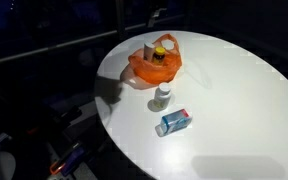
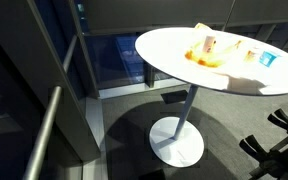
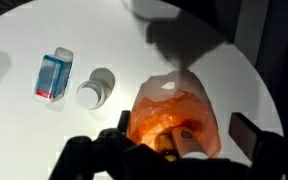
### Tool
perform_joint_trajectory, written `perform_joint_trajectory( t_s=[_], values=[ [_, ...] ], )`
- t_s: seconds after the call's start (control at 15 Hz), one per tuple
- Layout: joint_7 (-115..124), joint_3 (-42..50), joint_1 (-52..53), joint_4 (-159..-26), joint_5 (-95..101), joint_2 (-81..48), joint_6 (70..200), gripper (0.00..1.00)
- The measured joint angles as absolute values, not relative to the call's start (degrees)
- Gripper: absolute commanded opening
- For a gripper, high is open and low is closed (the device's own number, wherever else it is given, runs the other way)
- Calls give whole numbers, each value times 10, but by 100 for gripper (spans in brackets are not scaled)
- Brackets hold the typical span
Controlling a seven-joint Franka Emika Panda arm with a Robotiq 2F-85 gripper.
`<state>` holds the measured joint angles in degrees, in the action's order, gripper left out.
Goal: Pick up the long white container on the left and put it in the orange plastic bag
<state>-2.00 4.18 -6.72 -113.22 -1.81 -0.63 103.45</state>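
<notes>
- The gripper (image 3: 184,132) shows in the wrist view, at the lower edge. Its jaws stand wide apart and clamp nothing.
- One of its dark fingers (image 3: 248,135) sits to one side of the orange bag (image 3: 174,118), the other finger to the opposite side. The bag's lower part lies between them.
- The bag (image 1: 154,67) sits on the round white table (image 1: 234,100), near the far rim in an exterior view, with its handles up.
- A container (image 1: 160,54) with a yellow top stands upright inside the bag, its upper part poking out of the opening. In an exterior view it reads as a dark upright shape (image 2: 210,44) above the bag (image 2: 206,58).
- In the wrist view, two containers show through the bag's mouth, one white and one dark.
- A short white bottle (image 1: 163,95) stands on the table just beside the bag, apart from it. From the wrist its round cap (image 3: 96,88) faces the camera.
- A blue and white box (image 1: 173,122) lies flat near the bottle, on the side away from the bag. It also shows in the wrist view (image 3: 54,75).
- The table (image 2: 174,45) rests on a single post with a round foot.
</notes>
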Motion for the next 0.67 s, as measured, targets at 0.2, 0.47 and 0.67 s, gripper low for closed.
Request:
perform_joint_trajectory(
  t_s=[0.2,0.47,0.67],
  values=[
    [-12,42,-67,-1183,-2,56,1039,100],
    [-12,44,-67,-1248,3,139,1047,100],
    [-12,51,-68,-1284,3,200,1048,100]
  ],
)
